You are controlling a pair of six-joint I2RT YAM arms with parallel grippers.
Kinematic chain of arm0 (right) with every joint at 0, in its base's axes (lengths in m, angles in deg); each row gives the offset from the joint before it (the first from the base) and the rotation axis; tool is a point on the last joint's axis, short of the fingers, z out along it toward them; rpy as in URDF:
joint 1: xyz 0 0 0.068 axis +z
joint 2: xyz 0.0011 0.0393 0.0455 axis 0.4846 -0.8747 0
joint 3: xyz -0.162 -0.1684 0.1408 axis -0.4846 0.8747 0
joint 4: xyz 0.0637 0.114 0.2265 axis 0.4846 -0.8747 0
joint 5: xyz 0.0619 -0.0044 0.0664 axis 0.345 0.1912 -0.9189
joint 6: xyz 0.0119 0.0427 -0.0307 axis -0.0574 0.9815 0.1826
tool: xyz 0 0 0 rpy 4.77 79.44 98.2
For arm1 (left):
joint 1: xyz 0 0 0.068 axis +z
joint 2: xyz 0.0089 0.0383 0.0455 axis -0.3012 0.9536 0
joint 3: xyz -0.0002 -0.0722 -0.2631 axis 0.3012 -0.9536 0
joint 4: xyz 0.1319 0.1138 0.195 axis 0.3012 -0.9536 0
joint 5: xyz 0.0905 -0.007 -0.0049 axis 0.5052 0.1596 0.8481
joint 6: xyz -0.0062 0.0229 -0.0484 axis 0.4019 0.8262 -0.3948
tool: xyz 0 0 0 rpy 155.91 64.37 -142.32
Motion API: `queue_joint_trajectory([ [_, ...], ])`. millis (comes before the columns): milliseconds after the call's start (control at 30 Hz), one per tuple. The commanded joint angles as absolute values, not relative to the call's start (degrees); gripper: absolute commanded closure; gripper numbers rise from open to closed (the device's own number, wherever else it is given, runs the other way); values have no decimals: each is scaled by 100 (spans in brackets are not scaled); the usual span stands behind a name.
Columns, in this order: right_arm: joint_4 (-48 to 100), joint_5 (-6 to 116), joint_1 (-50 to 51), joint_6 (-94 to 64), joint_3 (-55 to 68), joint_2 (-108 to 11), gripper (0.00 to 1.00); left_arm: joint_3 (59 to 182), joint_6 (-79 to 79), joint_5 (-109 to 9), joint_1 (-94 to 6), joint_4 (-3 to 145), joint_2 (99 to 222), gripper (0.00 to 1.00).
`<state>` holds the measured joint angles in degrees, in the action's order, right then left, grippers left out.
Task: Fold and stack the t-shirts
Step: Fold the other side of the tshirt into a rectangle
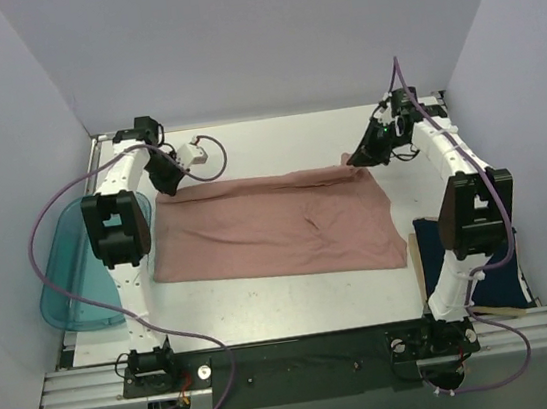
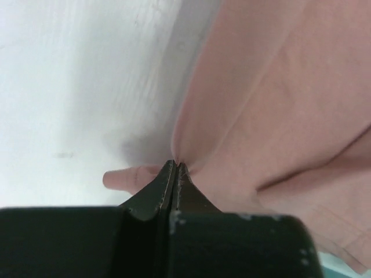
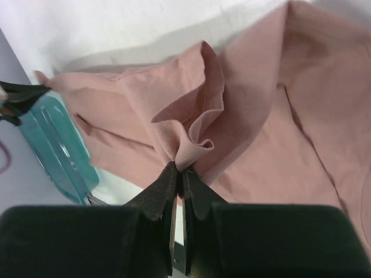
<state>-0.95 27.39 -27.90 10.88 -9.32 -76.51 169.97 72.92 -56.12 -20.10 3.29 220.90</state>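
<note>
The dusty pink t-shirt (image 1: pixel 277 229) lies spread across the middle of the table, print hidden. My left gripper (image 1: pixel 166 186) is shut on its far left corner; in the left wrist view the gripper (image 2: pixel 175 165) pinches the pink cloth (image 2: pixel 278 104). My right gripper (image 1: pixel 356 159) is shut on the far right corner, which is lifted and bunched; in the right wrist view the gripper (image 3: pixel 181 168) pinches a fold of the pink t-shirt (image 3: pixel 290 127). The dark navy t-shirt (image 1: pixel 495 276) lies at the near right, partly hidden behind the right arm.
A translucent teal plastic tray (image 1: pixel 70 267) sits at the table's left edge beside the left arm, and shows in the right wrist view (image 3: pixel 55 145). A tan board edge (image 1: pixel 499 311) pokes out under the navy shirt. Walls enclose the table on three sides.
</note>
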Motion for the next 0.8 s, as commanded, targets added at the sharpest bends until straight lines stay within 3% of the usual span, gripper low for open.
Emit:
queue_joint_trajectory([
  [0, -772, 2603, -2855, 650, -193, -6859, 100, 15966, 7235, -5598, -1946, 1198, 20600, 100],
  [133, -1071, 2682, -2872, 535, 572, -6393, 100, 14594, 7648, -5343, -2008, 1366, 19608, 100],
  [400, -940, 3034, -2688, 632, 2128, -6091, 100, 12977, 7631, -5184, -2078, 1716, 19263, 100],
  [767, -1361, 3377, -2679, 369, 2279, -6005, 100, 13168, 7596, -4929, -2122, 2016, 19474, 100],
])
